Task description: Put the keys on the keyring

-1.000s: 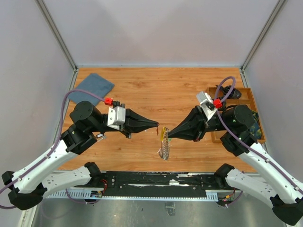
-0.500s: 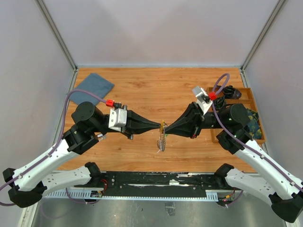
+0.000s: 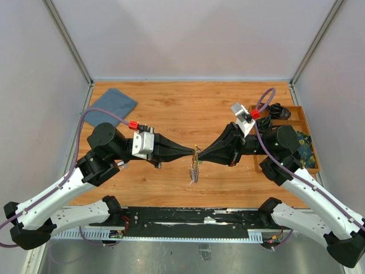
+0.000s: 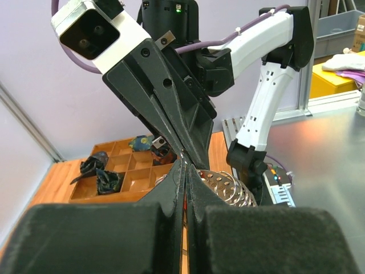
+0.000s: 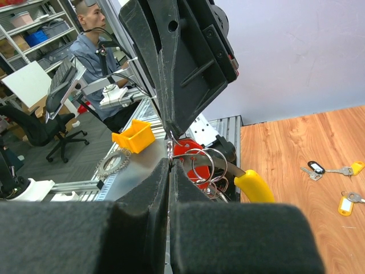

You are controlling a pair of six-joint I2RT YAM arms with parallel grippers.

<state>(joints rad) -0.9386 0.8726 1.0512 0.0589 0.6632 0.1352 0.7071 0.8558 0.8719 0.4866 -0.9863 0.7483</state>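
My two grippers meet tip to tip above the middle of the table. My right gripper (image 3: 201, 154) (image 5: 170, 161) is shut on the thin wire of the keyring (image 3: 195, 169). Its silver rings (image 5: 210, 165), silver keys (image 4: 228, 185) and yellow tag (image 5: 254, 186) hang below. My left gripper (image 3: 192, 152) (image 4: 184, 161) is shut on a small key; only red shows between its fingers. A red tag (image 5: 192, 149) shows at its tip in the right wrist view. Loose keys with black (image 5: 313, 167) and yellow (image 5: 344, 205) tags lie on the wood.
A wooden compartment tray (image 3: 296, 112) (image 4: 122, 177) holding dark bundles stands at the right edge. A blue cloth (image 3: 114, 103) lies at the back left. Grey walls close in the table on three sides.
Both grippers have moved toward each other until their tips meet. The keyring has moved a little back and left with the right gripper. Almost nothing has moved in the last half second.
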